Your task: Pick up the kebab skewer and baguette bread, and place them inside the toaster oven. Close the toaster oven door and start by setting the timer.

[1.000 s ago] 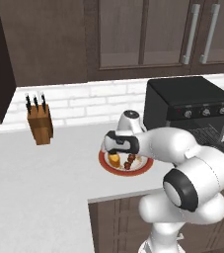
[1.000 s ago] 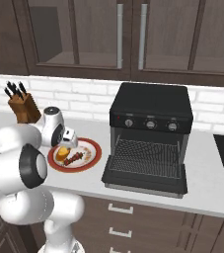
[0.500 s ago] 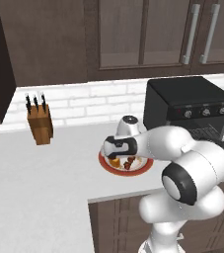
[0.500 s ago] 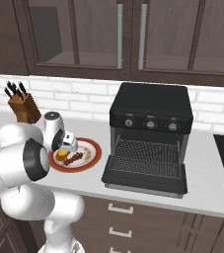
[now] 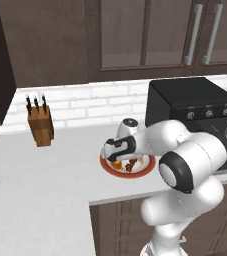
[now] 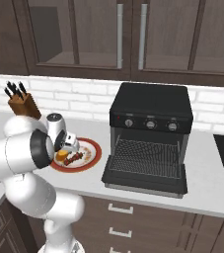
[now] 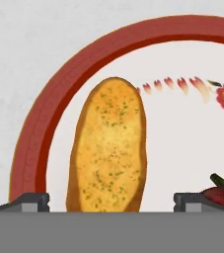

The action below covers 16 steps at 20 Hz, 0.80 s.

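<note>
My hand [image 7: 111, 200], fully open and holding nothing, straddles the baguette bread [image 7: 108, 146] on the plate [image 7: 44, 118]; grasp step: I judge closing comes next.

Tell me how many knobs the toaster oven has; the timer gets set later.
3, in a row on the toaster oven front panel above the open door: left, middle, right. None seem hidden in the right base view.
</note>
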### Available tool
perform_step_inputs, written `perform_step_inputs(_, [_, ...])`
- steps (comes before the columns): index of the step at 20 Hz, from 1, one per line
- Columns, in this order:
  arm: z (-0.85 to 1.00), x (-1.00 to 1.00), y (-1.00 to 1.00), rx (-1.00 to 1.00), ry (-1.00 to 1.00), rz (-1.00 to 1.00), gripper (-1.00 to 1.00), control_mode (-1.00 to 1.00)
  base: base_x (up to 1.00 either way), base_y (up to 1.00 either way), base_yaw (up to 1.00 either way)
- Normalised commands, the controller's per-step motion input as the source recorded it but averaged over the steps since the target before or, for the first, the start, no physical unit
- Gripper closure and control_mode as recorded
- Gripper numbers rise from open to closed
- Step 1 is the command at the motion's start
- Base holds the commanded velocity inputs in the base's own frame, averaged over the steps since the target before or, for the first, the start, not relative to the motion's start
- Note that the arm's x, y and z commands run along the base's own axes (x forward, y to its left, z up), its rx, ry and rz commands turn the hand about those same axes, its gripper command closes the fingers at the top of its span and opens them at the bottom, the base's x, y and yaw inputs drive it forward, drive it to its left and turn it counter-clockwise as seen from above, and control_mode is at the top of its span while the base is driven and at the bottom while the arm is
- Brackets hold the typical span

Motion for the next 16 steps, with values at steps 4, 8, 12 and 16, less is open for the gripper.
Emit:
perform_step_inputs(4, [-0.09,0.14,0.00,0.00,0.00,0.00,-1.00,-1.00,0.00,0.00,0.00])
perform_step_inputs(8, [-0.11,0.06,0.00,0.00,0.00,0.00,-1.00,-1.00,0.00,0.00,0.00])
perform_step_inputs(12, [-0.13,0.01,0.00,0.00,0.00,0.00,-1.00,-1.00,0.00,0.00,0.00])
perform_step_inputs(16, [-0.14,0.05,0.00,0.00,0.00,0.00,-1.00,-1.00,0.00,0.00,0.00])
